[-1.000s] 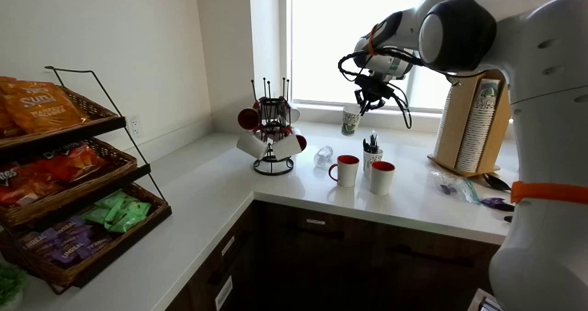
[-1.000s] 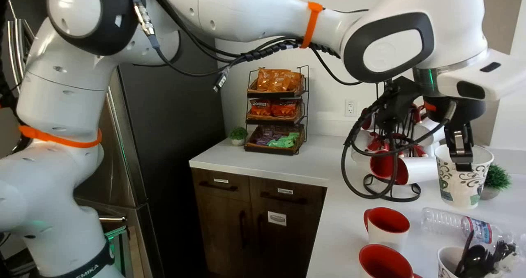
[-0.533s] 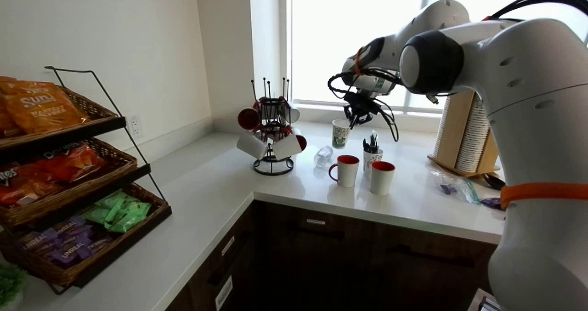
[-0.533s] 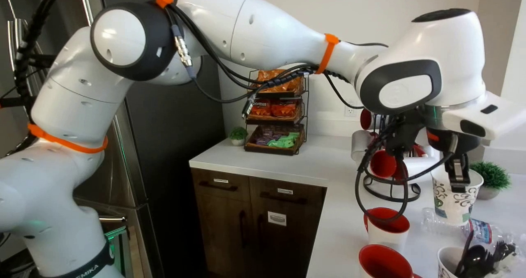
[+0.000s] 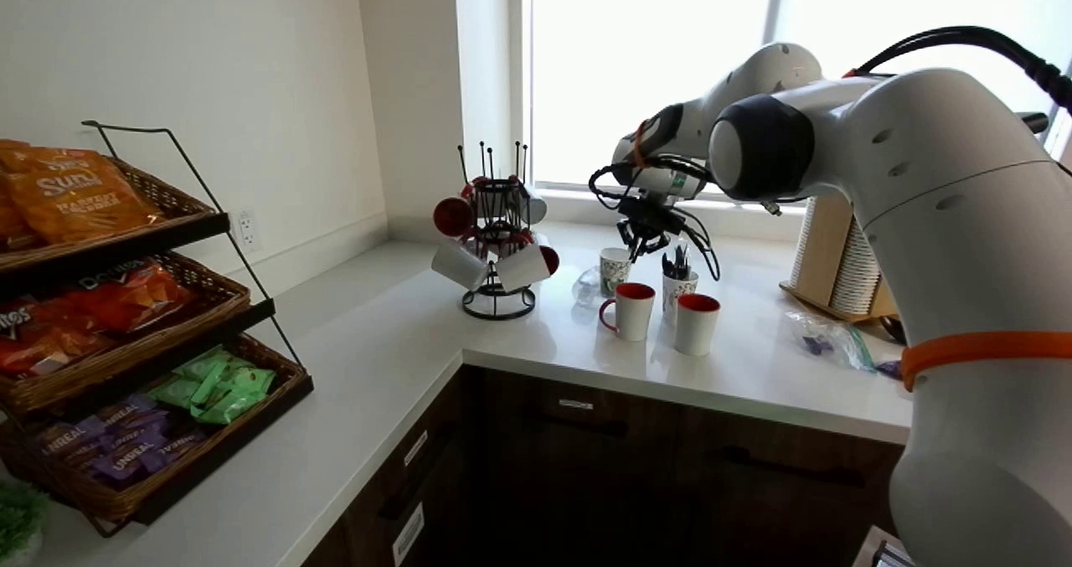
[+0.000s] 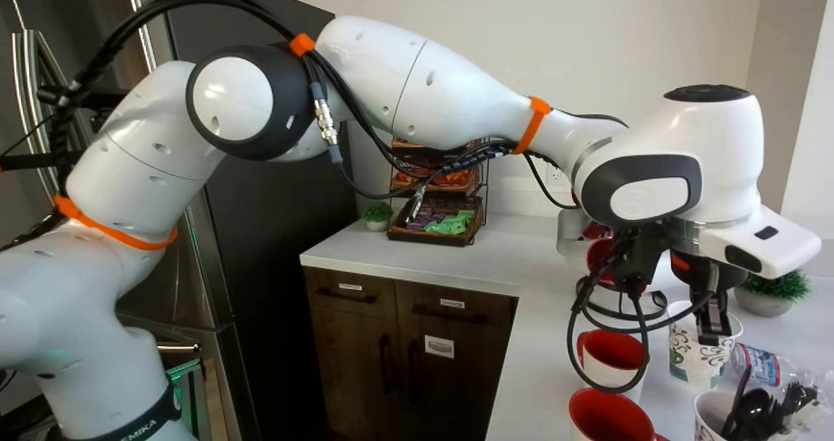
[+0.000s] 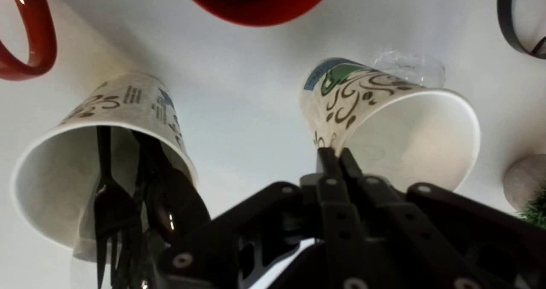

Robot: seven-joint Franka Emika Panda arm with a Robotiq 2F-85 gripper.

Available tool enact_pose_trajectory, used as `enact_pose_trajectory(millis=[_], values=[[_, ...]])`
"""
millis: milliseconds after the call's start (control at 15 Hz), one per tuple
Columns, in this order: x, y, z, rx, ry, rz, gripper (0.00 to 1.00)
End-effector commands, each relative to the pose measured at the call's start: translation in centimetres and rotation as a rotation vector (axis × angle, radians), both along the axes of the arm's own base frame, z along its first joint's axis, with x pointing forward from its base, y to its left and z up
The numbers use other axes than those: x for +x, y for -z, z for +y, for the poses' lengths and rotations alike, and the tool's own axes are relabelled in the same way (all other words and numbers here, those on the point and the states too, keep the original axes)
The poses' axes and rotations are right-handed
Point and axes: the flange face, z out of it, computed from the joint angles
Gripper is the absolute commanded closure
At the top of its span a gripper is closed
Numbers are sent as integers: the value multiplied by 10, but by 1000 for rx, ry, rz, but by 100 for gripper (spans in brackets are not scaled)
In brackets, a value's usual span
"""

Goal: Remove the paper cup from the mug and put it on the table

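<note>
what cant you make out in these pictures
Paper cup base: partly behind a mug in an exterior view; contact with the table unclear.
Part of its rim: behind the hand in the wrist view.
Drawer label print: too small in both exterior views.
Right part of cup dispenser: behind the arm in an exterior view.

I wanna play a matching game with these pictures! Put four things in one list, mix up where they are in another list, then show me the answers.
Things
1: task's paper cup
2: black cutlery
3: green snack bags
4: plastic bottle

Places
A: in the lowest basket
B: lying on the countertop
C: inside the other paper cup
D: pinched at the rim by the fingers

Right pairs: 1-D, 2-C, 3-A, 4-B
</note>
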Motion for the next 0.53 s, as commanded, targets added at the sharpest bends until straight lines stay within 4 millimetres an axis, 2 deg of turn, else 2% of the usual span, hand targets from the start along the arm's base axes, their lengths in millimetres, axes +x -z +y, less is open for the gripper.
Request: enact_pose_trajectory(millis=[0,67,133,200,333,467], values=[[1,14,-6,20,-39,42,99],[0,16,-7,18,-42,50,99],[-1,18,-8,19,-44,56,87],[-1,19,-8,16,-43,67,69],[-1,17,-9,4,-50,78,57],[-1,7,-4,-17,-59,76,41]])
